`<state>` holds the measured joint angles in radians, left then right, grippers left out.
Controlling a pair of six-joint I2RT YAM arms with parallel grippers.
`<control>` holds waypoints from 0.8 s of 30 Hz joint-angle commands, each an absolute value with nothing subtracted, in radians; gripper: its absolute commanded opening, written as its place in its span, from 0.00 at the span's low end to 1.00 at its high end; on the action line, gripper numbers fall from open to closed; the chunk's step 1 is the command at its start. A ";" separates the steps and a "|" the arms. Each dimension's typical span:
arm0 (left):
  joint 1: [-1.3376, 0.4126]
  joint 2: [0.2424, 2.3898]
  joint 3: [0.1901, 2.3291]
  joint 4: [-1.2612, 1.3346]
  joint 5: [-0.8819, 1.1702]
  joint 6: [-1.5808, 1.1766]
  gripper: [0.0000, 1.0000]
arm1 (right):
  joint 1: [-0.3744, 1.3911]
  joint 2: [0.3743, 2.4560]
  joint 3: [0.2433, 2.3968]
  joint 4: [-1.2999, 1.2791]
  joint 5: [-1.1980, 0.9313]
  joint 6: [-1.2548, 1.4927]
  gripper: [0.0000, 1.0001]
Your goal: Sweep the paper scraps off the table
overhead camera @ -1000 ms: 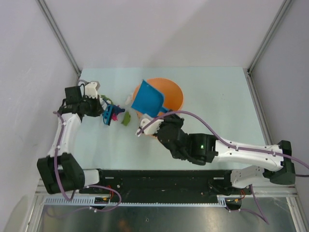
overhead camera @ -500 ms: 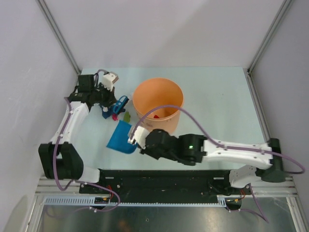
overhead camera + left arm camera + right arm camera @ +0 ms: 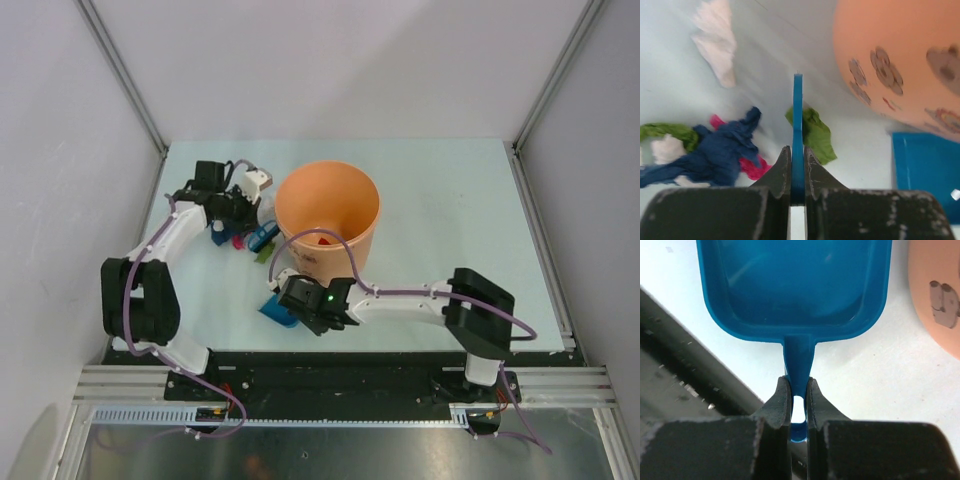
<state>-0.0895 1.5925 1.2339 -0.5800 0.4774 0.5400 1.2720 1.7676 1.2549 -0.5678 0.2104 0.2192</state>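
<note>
The paper scraps (image 3: 232,239) lie in a loose pile on the table (image 3: 440,200), left of the orange bucket: dark blue (image 3: 720,150), magenta (image 3: 752,167), green (image 3: 815,132) and white (image 3: 717,42) bits. My left gripper (image 3: 252,222) is shut on the thin blue brush (image 3: 798,115), which stands among the scraps beside the green one. My right gripper (image 3: 295,307) is shut on the handle (image 3: 799,357) of the blue dustpan (image 3: 795,285). The dustpan lies low at the table's front, ahead of the bucket, and looks empty.
An orange bucket (image 3: 327,215) stands mid-table with a red scrap inside, close to the right of the brush (image 3: 265,237). The black front rail (image 3: 680,390) runs just in front of the dustpan (image 3: 277,309). Grey walls and metal rails bound the table.
The dustpan came down from over the bucket to the table and drew back toward the front rail. My left gripper moved right with the brush, toward the bucket.
</note>
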 commanded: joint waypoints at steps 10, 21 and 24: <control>-0.100 1.361 0.951 -0.603 0.397 0.511 0.00 | 1.221 1.945 1.331 -0.379 0.344 0.278 0.00; -0.101 1.134 0.911 -0.807 0.658 0.443 0.00 | 1.210 2.032 1.428 -0.357 0.261 0.212 0.00; -0.101 1.098 0.931 -0.831 0.687 0.430 0.00 | 1.216 2.033 1.428 -0.344 0.230 0.213 0.00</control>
